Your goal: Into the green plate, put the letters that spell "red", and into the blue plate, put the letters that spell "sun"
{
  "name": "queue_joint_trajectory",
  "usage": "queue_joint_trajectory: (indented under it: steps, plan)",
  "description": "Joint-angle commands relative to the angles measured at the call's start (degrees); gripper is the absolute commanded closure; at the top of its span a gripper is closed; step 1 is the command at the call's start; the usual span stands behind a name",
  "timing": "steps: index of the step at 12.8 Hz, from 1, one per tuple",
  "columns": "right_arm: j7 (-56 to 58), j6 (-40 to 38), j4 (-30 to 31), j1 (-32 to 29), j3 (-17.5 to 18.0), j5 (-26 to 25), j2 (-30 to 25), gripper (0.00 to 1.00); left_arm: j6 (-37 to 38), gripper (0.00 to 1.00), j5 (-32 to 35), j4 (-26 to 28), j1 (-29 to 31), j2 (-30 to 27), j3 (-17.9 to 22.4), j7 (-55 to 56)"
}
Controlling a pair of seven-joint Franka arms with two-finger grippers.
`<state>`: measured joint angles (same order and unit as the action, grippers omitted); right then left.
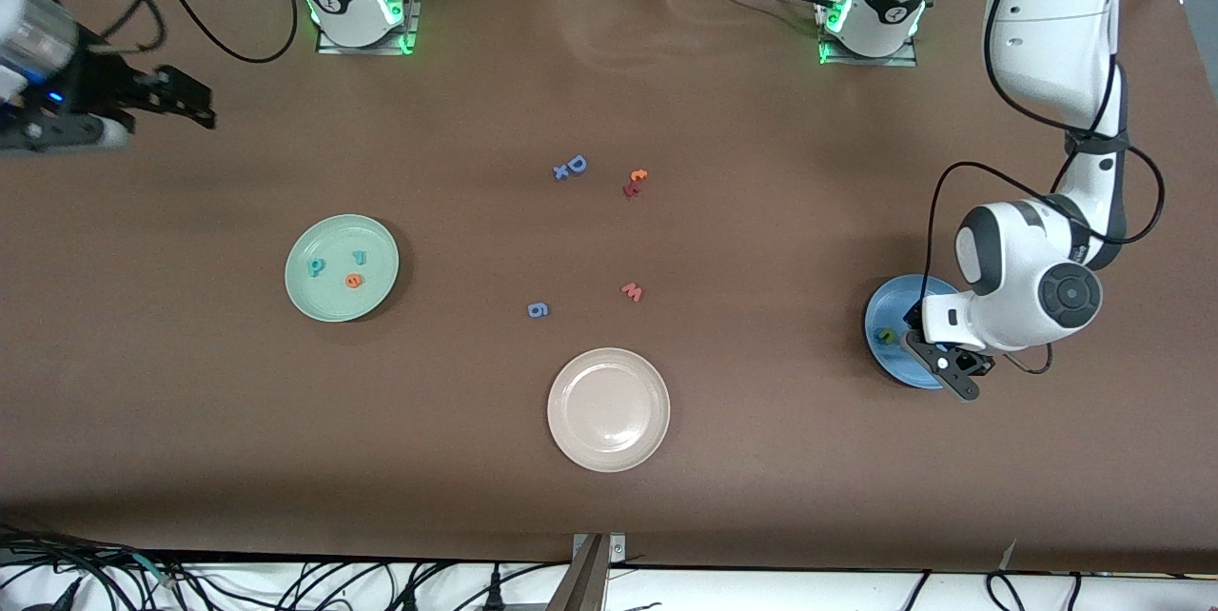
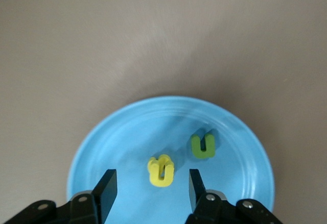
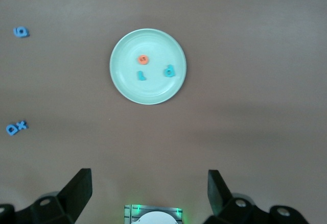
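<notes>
Here my left wrist view shows the yellow letter (image 2: 161, 170) and green letter (image 2: 203, 146) in the blue plate (image 2: 102, 142), left gripper (image 2: 151, 188) parted above; my front view shows only green; right gripper (image 3: 149, 193) waits open

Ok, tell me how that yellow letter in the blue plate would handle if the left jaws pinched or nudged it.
The yellow letter looks like thick foam, so probably very light and slightly squashy under a pinch. It lies flat in the blue plate, so it is unlikely to roll or tip. On that glossy surface a nudge would likely slide it, perhaps toward the green letter.
</notes>
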<state>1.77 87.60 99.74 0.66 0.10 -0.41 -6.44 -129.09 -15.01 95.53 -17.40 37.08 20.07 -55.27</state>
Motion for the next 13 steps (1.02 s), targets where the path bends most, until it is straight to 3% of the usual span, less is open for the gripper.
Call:
queue_joint_trajectory:
  steps: [1, 5, 6, 8, 10, 11, 13]
  plan:
    - [1.0, 2.1, -2.9, -0.7, 0.3, 0.0, 1.5, 0.0, 6.6, 0.34, -1.4, 1.1, 0.4, -9.1, 0.3, 3.6]
    - [4.4, 4.8, -3.2, 0.6, -0.2, 0.1, 3.1, 0.0, 18.1, 0.41, 1.5, 0.5, 0.9, -18.9, -0.8, 24.3]
    - [4.6, 5.0, -2.3, 0.7, -0.2, 0.1, 3.0, 0.0, 19.5, 0.43, 4.8, 0.4, 1.8, -20.7, -3.4, 31.6]
    - [4.6, 7.4, 0.9, 1.0, -1.5, 0.1, 1.0, 0.0, 20.7, 0.42, 12.0, 0.4, 8.1, -23.6, -13.2, 41.8]
    - [5.4, 8.3, 1.7, 1.7, -3.6, -0.1, 0.1, 0.0, 22.6, 0.42, 12.7, 0.4, 15.7, -26.1, -21.6, 45.3]
    - [6.5, 7.8, 2.0, 1.7, -3.9, 0.0, -0.1, 0.0, 23.2, 0.42, 12.7, 0.4, 18.6, -27.2, -24.2, 45.9]
    - [7.4, 8.9, 2.0, 1.7, -4.4, -0.1, 0.0, 0.0, 24.1, 0.42, 12.6, 0.2, 19.5, -29.6, -24.7, 46.7]
